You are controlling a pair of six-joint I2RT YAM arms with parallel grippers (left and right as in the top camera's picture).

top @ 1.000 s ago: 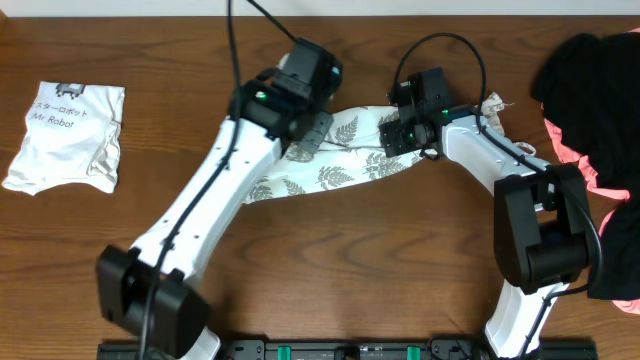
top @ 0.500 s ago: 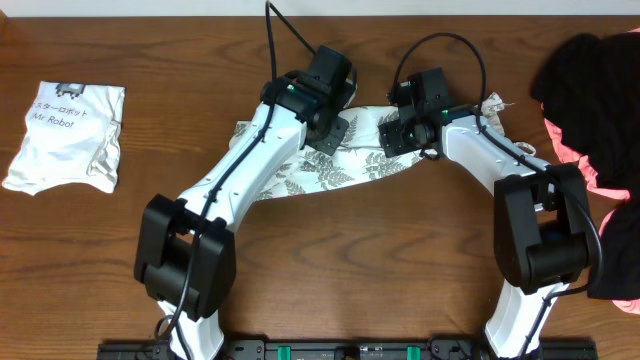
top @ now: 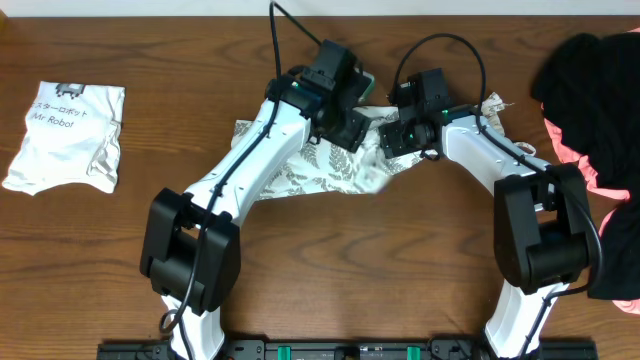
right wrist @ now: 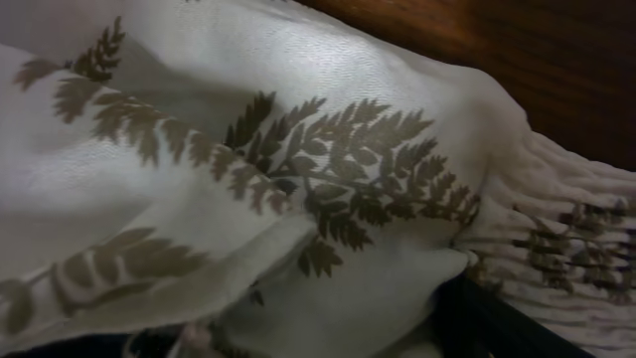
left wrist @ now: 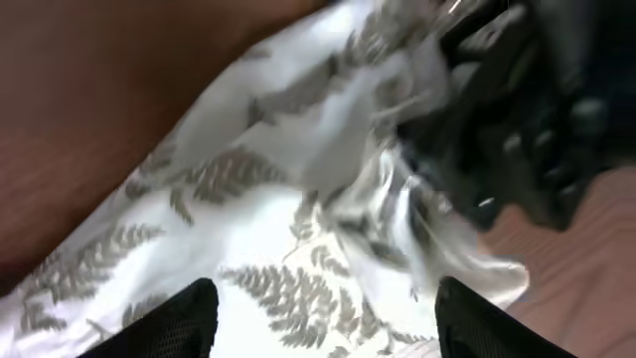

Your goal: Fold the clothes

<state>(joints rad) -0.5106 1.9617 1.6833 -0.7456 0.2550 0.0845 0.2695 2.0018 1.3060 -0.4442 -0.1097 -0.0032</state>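
Note:
The clothes, a thin white garment printed with grey fern leaves, lie rumpled across the middle of the table. My left gripper hovers over their right part, next to my right gripper. In the left wrist view the left gripper is open, its black fingers wide apart above the fern cloth, with the right gripper's black body close ahead. In the right wrist view the cloth fills the picture. It bulges between the right gripper's widely spread fingers, which barely show.
A folded plain white shirt printed "Mr Robot" lies at the far left. A heap of black and pink garments sits at the right edge. Bare brown table stretches in front of the cloth.
My left arm swung right, drawing a loose part of the cloth over toward the right gripper, then opened its jaws and let go. The cloth still lies about as long as before, bunched. The right arm stayed put.

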